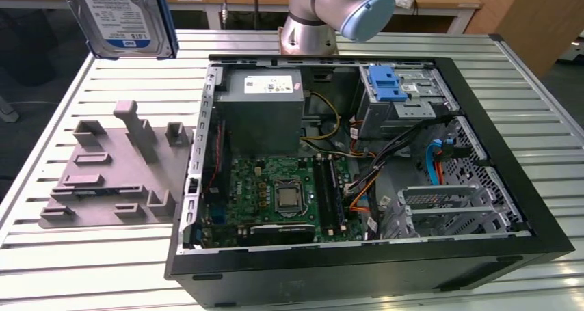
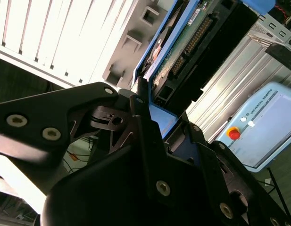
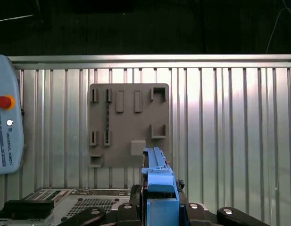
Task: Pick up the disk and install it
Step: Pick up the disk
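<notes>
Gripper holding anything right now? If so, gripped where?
Yes. The gripper is shut on the disk, clamped at one end with the blue side rail between its fingers.

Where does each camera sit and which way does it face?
Exterior view: off the arm, above the table, looking down into the open computer case; part of the arm shows.
First wrist view: on the wrist, facing down at the grey fixture plate; end effector in foreground.
Second wrist view: on the wrist, looking along the end effector at the clamped disk.
Shared: all show disk and plate.
</notes>
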Robot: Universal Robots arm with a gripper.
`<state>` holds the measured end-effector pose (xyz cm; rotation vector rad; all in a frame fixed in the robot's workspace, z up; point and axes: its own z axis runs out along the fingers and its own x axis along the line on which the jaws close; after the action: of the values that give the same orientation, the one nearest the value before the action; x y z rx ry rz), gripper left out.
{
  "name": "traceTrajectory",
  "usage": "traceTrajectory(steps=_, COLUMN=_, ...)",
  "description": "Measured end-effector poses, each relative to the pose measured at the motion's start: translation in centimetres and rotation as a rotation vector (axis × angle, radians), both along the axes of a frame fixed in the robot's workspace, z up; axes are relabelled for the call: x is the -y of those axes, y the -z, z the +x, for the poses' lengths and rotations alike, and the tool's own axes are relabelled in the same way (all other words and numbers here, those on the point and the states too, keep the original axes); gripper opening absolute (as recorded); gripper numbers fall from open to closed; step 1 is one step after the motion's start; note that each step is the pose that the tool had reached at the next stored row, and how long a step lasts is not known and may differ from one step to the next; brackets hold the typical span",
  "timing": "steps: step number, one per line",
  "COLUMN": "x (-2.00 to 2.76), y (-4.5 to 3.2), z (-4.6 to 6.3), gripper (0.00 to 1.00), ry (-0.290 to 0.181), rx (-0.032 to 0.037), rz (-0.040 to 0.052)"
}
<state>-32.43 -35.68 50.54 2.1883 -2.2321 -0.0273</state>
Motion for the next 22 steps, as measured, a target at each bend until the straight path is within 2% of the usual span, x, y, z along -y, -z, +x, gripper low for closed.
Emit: traceTrajectory(steps=22, x=0.0, y=0.0, z=0.87, gripper=0.36, ry=0.0, rx=-0.0001, rz=-0.0001)
